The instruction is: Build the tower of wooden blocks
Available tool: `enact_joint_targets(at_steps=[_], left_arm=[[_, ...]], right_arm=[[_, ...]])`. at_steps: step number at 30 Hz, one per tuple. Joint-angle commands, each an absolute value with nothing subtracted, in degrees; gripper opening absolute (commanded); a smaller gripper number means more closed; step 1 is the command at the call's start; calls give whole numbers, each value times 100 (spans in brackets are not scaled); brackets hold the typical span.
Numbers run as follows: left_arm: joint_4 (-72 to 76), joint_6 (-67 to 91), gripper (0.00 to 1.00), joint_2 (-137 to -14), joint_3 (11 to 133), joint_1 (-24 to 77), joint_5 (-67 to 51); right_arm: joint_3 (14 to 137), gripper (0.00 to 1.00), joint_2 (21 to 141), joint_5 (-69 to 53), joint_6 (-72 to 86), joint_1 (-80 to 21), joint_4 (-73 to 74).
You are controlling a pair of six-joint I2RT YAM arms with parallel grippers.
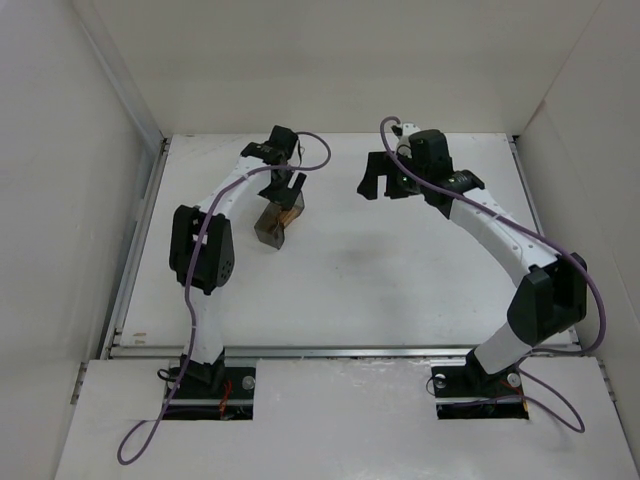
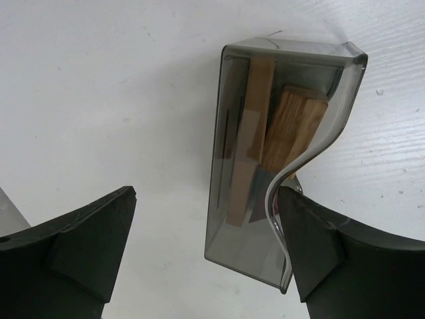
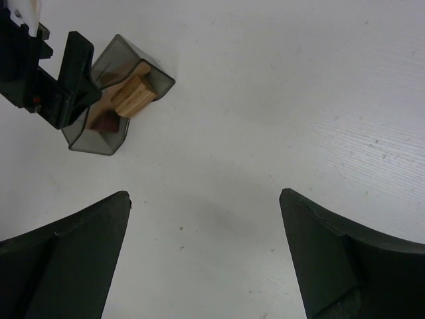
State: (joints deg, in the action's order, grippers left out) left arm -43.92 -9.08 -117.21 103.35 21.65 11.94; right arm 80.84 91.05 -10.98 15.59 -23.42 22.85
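Both spread wide, the left gripper [image 1: 285,190] hangs by the grey box [image 1: 274,224] of wood blocks [image 2: 292,126], the right gripper [image 1: 385,186] toward the far edge.

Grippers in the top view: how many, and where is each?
2. The left gripper hovers at the grey box of wood blocks; the right gripper hangs apart from it.

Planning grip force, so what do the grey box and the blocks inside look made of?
Grey box: probably smooth translucent plastic, since its contents show through. Light blocks: bare wood, grain lines visible. Dark block: reddish-brown, perhaps stained wood; grain unclear.
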Motion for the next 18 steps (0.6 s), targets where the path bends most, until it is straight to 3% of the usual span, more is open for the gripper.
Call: enact_joint_targets(at_steps=[1,8,12,13,17,18], left_arm=[[-4447,-782,84,-11821,10573,2215,1239],[-4517,-1072,64,-11927,10459,2162,784],[-4570,-1072,39,-11988,10398,2110,844],[-4570,-1072,27,-11988,10397,2109,844],[-4518,-1072,17,-11988,10397,2057,896],[-4518,-1072,10,-11988,10397,2057,896]], right_arm=[[8288,100,9088,-1160,1441,-2338,2346],[8358,100,9088,-1055,1380,-2338,2399],[8657,100,9281,-993,1318,-2338,2601],[8744,100,9281,-993,1257,-2338,2602],[8982,100,9395,-993,1143,-2338,2777],[8982,100,9396,-993,1143,-2338,2777]])
